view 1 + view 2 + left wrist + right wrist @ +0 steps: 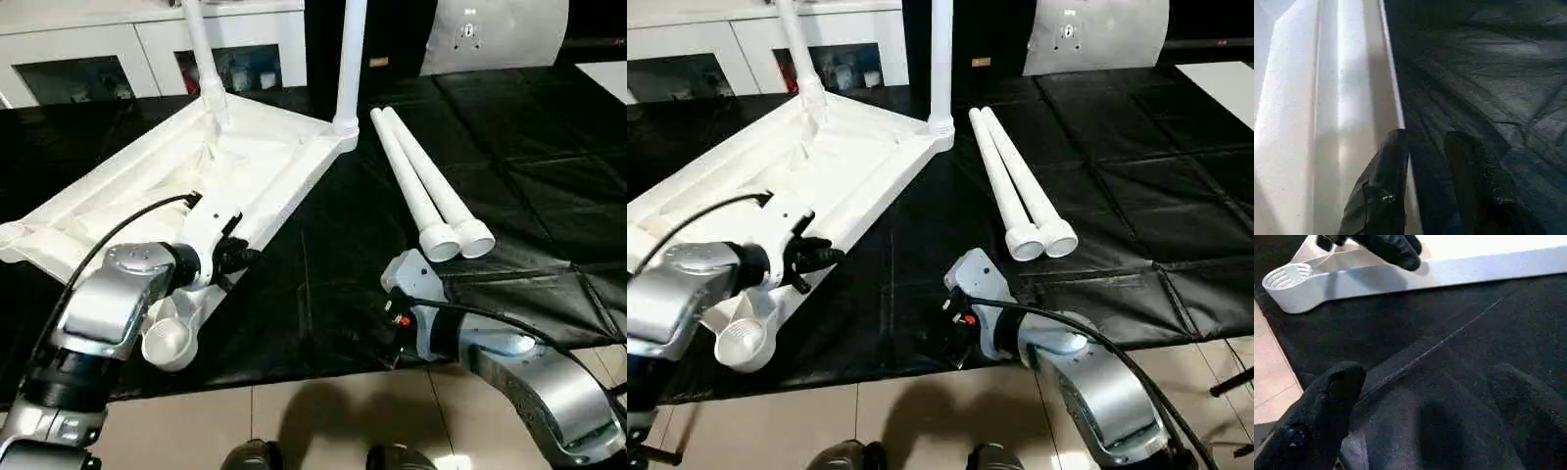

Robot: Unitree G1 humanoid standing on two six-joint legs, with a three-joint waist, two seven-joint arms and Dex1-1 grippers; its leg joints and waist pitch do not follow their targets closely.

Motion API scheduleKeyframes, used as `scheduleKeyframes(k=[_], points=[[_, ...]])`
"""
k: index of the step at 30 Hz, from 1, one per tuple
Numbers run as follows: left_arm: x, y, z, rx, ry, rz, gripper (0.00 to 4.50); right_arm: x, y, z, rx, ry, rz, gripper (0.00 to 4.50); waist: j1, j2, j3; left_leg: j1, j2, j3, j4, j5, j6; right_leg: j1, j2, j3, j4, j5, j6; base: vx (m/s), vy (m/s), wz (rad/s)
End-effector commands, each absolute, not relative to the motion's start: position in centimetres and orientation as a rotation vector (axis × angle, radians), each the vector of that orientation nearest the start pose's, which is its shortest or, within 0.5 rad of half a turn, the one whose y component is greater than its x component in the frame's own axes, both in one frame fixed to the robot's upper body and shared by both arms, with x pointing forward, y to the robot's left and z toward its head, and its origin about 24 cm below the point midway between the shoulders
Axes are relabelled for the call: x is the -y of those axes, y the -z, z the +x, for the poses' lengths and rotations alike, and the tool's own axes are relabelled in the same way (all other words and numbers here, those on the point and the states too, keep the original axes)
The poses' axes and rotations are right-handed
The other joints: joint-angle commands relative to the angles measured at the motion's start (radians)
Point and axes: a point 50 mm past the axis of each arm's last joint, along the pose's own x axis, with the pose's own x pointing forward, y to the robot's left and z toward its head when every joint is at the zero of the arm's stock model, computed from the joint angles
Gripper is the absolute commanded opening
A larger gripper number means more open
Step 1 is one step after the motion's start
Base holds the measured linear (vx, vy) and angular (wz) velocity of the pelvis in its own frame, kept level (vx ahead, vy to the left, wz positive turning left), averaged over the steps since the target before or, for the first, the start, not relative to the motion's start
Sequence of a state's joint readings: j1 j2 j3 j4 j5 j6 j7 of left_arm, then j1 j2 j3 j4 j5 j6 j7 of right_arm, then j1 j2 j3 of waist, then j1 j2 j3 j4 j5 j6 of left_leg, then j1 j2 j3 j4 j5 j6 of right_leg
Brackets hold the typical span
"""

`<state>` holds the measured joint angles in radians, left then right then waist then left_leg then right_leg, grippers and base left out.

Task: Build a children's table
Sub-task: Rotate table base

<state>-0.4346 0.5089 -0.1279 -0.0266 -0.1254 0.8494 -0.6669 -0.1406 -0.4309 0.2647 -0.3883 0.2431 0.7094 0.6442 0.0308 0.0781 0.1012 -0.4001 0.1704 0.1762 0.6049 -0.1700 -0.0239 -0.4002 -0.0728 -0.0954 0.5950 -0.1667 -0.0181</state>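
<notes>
A: Where was the children's table?

B: The table top [245, 166] lay upside down on the black-covered desk [509, 186], ribbed underside up, spreading from the centre out toward nine o'clock. Two legs [350, 59] stood upright in the far corner sockets at about twelve o'clock. Two loose legs [421, 186] lay side by side, touching, at about two o'clock, flared ends toward the robot. An empty corner socket [168, 343] sat at the near edge, around seven o'clock.

A: And the left tool?

B: The left tool [823, 257] was at the top's near long edge, just past that empty socket. In the wrist view its fingers [1383, 191] stood a little apart with the white rim beside one of them; I couldn't tell whether it touched, and nothing looked clamped.

A: The right one?

B: The right tool [1435, 387] hung low over bare black desk at about five o'clock, fingers spread wide, holding nothing, well apart from the loose legs.
</notes>
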Motion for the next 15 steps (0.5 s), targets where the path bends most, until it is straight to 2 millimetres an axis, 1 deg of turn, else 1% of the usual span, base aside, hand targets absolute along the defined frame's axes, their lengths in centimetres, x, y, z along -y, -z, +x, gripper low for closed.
scheduleKeyframes(k=[1,2,3,4,7,8,9,10,11,12,14,15], points=[[-18.9,-9.4,30.0,-0.593,0.589,0.331,1.83,11.4,-8.3,23.5,-0.366,-0.972,-0.186,4.50,-0.006,0.002,-0.066,0.031,0.055,-0.034,-0.078,-0.306,0.012,0.035,-0.076,0.060,-0.088,-0.396,-0.130,0.000,0.000,0.00],[-19.1,-9.2,29.8,-0.609,0.588,0.346,1.83,11.4,-8.3,23.5,-0.366,-0.971,-0.187,4.50,-0.006,0.001,-0.066,0.031,0.055,-0.034,-0.079,-0.307,0.011,0.035,-0.076,0.060,-0.089,-0.401,-0.125,0.000,0.000,0.00],[-19.4,-8.9,29.6,-0.628,0.584,0.363,1.83,11.4,-8.3,23.5,-0.367,-0.969,-0.187,4.50,-0.007,0.001,-0.066,0.028,0.055,-0.036,-0.080,-0.303,0.012,0.037,-0.076,0.059,-0.089,-0.399,-0.121,0.000,0.000,0.00],[-19.7,-8.6,29.3,-0.650,0.574,0.375,1.53,11.4,-8.2,23.5,-0.368,-0.968,-0.188,4.50,-0.010,0.002,-0.067,0.030,0.056,-0.037,-0.081,-0.308,0.011,0.035,-0.075,0.059,-0.089,-0.398,-0.120,0.000,0.000,0.00],[-20.1,-8.3,29.1,-0.666,0.553,0.383,1.45,11.4,-8.2,23.4,-0.369,-0.967,-0.188,4.50,-0.010,0.003,-0.067,0.031,0.056,-0.036,-0.081,-0.312,0.009,0.034,-0.075,0.060,-0.090,-0.389,-0.126,0.000,0.000,0.00],[-20.1,-8.3,29.1,-0.666,0.550,0.385,1.32,11.4,-8.2,23.4,-0.369,-0.967,-0.188,4.50,-0.008,0.004,-0.067,0.033,0.056,-0.035,-0.080,-0.313,0.009,0.032,-0.076,0.060,-0.090,-0.389,-0.128,0.000,0.000,0.00],[-20.2,-8.3,29.0,-0.668,0.547,0.387,1.32,11.4,-8.2,23.4,-0.368,-0.966,-0.189,4.50,-0.008,0.004,-0.067,0.034,0.057,-0.035,-0.080,-0.314,0.008,0.032,-0.076,0.060,-0.090,-0.386,-0.130,0.000,0.000,0.00],[-20.2,-8.3,28.9,-0.673,0.547,0.378,1.08,11.4,-8.2,23.4,-0.368,-0.966,-0.189,4.50,-0.007,0.003,-0.066,0.032,0.056,-0.035,-0.081,-0.314,0.007,0.033,-0.075,0.060,-0.089,-0.379,-0.133,0.000,0.000,0.00],[-20.1,-8.2,28.7,-0.680,0.553,0.365,1.04,11.4,-8.2,23.5,-0.368,-0.964,-0.189,4.50,-0.008,0.001,-0.067,0.032,0.057,-0.035,-0.081,-0.314,0.006,0.034,-0.075,0.060,-0.088,-0.378,-0.133,0.000,0.000,0.00],[-20.1,-8.2,28.6,-0.683,0.557,0.359,1.01,11.4,-8.2,23.5,-0.368,-0.964,-0.190,4.50,-0.007,0.003,-0.066,0.032,0.057,-0.035,-0.082,-0.314,0.006,0.034,-0.076,0.060,-0.088,-0.379,-0.135,0.000,0.000,0.00],[-20.0,-8.2,28.5,-0.684,0.567,0.355,0.96,11.4,-8.2,23.5,-0.367,-0.964,-0.190,4.50,-0.008,0.002,-0.066,0.031,0.055,-0.035,-0.080,-0.314,0.008,0.034,-0.076,0.060,-0.089,-0.386,-0.132,0.000,0.000,0.00],[-19.8,-8.2,28.4,-0.685,0.579,0.345,0.86,11.4,-8.2,23.5,-0.367,-0.965,-0.190,4.50,-0.008,0.003,-0.066,0.032,0.056,-0.035,-0.081,-0.314,0.008,0.033,-0.076,0.060,-0.090,-0.392,-0.130,0.000,0.000,0.00]])
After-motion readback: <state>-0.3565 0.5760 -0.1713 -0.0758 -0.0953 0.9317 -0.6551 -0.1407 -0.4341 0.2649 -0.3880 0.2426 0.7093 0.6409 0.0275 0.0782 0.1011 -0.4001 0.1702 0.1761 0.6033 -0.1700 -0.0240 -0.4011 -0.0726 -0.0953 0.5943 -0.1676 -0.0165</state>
